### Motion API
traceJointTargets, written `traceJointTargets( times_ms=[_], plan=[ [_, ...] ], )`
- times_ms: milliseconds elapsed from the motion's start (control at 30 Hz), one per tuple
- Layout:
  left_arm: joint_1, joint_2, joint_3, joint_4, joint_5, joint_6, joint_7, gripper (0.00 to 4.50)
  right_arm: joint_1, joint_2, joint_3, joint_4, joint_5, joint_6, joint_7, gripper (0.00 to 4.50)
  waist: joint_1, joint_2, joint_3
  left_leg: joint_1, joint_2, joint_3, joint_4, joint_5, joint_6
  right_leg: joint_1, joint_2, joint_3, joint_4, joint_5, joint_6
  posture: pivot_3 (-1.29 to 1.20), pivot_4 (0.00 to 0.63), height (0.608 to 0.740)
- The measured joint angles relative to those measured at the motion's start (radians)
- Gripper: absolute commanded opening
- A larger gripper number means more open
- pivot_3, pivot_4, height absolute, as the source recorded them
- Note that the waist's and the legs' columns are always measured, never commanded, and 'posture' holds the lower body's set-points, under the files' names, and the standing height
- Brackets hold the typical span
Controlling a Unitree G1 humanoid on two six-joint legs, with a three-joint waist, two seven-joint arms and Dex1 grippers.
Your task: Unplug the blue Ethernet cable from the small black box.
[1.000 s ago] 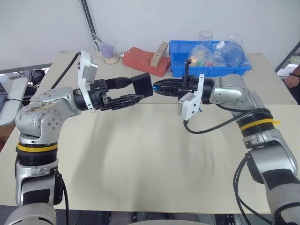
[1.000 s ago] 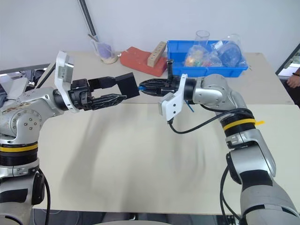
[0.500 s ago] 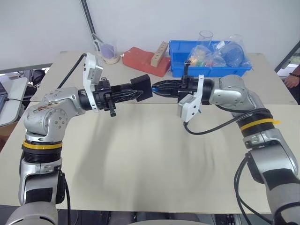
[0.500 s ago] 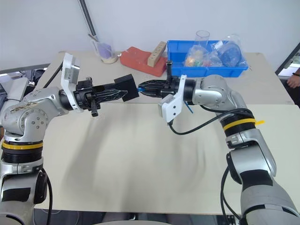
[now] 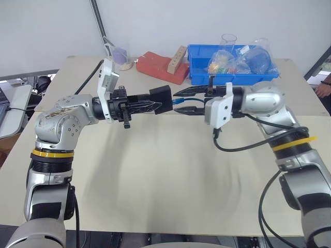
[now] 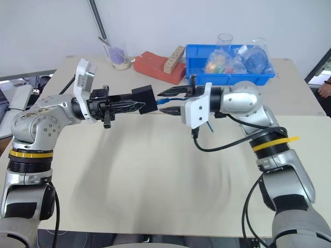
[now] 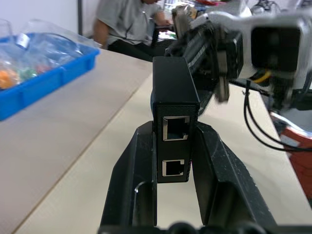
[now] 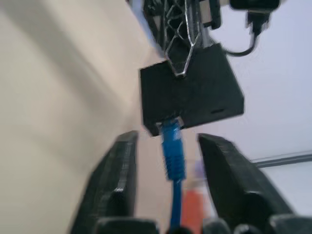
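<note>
Two pincers: left [image 5: 155, 106] clamps box [image 5: 161, 99], right [image 5: 180, 102] parted.

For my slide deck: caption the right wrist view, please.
Blue cable plugged into the black box, between the open right gripper fingers.

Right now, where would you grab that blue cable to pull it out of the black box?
Probably at the ribbed plug end of the blue cable, right where it enters the black box. Come straight along the cable, one finger on each side; the open right pincer already straddles it.
</note>
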Motion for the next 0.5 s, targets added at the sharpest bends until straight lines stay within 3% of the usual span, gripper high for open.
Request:
traceJointTargets(
  times_ms=[100,267,367,467,500],
  plan=[
    [-0.003,0.007,-0.003,0.007,0.0,0.0,-0.039,0.49,0.006,-0.08,-0.02,-0.138,0.202,0.362,0.096,4.49,0.002,0.0,0.0,0.0,0.0,-0.001,0.0,0.0,0.0,0.0,0.0,-0.001,0.0,0.0,0.0,0.0,0.15,0.738],
    [-0.035,0.003,-0.003,0.024,0.0,-0.004,-0.082,0.49,-0.086,-0.109,-0.106,-0.194,0.55,1.06,0.059,4.49,0.002,0.0,0.0,0.0,0.0,-0.001,0.0,0.0,0.001,0.0,0.001,-0.001,0.0,0.0,0.0,0.0,0.15,0.738],
    [-0.043,0.003,-0.003,0.024,-0.002,-0.004,-0.099,0.49,-0.096,-0.097,-0.133,-0.199,0.61,1.253,0.034,4.49,0.005,0.0,0.0,0.0,-0.002,-0.001,0.0,-0.001,0.003,0.0,0.001,-0.001,-0.001,0.0,0.0,0.0,0.15,0.738],
    [-0.043,0.002,-0.003,0.021,-0.002,-0.004,-0.102,0.49,-0.082,-0.064,-0.138,-0.198,0.602,1.299,0.013,4.49,0.006,0.0,0.0,-0.002,-0.002,-0.001,0.0,-0.001,0.003,-0.002,0.001,-0.001,-0.001,0.0,0.0,0.0,0.15,0.738],
    [-0.043,0.002,-0.003,0.02,-0.003,-0.004,-0.102,0.49,-0.076,-0.058,-0.141,-0.198,0.597,1.303,0.009,4.25,0.007,0.0,0.0,-0.003,-0.002,-0.001,0.0,-0.001,0.003,-0.002,0.001,-0.001,-0.001,0.0,0.0,0.0,0.15,0.738]
  ],
)
